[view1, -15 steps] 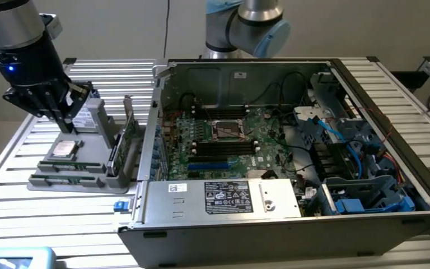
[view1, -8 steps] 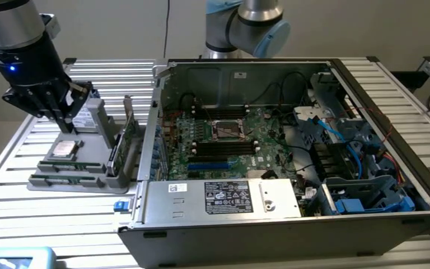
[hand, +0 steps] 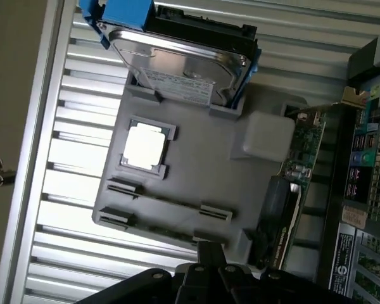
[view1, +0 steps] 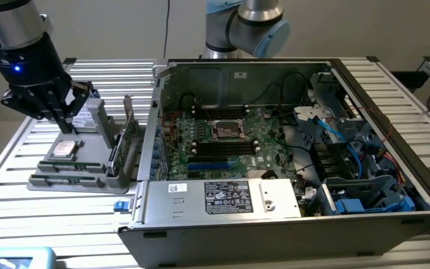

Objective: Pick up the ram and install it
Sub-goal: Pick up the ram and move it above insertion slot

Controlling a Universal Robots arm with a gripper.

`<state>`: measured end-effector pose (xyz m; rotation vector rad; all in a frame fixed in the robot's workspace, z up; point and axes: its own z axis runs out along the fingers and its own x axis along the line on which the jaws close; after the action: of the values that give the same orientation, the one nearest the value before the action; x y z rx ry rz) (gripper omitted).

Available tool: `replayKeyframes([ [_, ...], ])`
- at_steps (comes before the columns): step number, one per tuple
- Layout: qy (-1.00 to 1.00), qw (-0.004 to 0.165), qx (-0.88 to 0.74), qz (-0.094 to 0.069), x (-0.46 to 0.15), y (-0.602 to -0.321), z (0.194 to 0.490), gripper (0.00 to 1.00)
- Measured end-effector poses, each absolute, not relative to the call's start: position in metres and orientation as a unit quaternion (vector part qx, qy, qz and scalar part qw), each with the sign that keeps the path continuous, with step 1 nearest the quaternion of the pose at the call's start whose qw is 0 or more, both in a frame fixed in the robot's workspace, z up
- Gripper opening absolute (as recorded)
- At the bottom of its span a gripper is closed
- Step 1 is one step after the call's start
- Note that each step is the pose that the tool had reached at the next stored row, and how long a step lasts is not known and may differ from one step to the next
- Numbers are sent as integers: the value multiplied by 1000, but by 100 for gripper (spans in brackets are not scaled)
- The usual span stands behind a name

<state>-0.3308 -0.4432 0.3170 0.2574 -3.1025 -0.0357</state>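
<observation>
Hovering above grey moulded parts tray [view1: 114,178] | black gripper [view1: 64,124] closed narrow, gripping nothing | two long thin green ram sticks [view1: 69,166] seated in tray slots beside square silver processor chip [view1: 65,148]

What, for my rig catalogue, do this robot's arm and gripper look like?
The arm has silver metal tubes and light blue joint caps. The gripper is black, with a small blue light glowing on its cylindrical body.

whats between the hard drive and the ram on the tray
The cpu, sitting in its square recess on the grey tray, between hard drive and ram; seen in the wrist view.
</observation>
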Motion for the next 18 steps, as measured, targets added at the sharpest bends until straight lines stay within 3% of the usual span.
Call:
replayKeyframes([
  [18, -970, 16, 244, -10, -331, -443, 316, 11],
])
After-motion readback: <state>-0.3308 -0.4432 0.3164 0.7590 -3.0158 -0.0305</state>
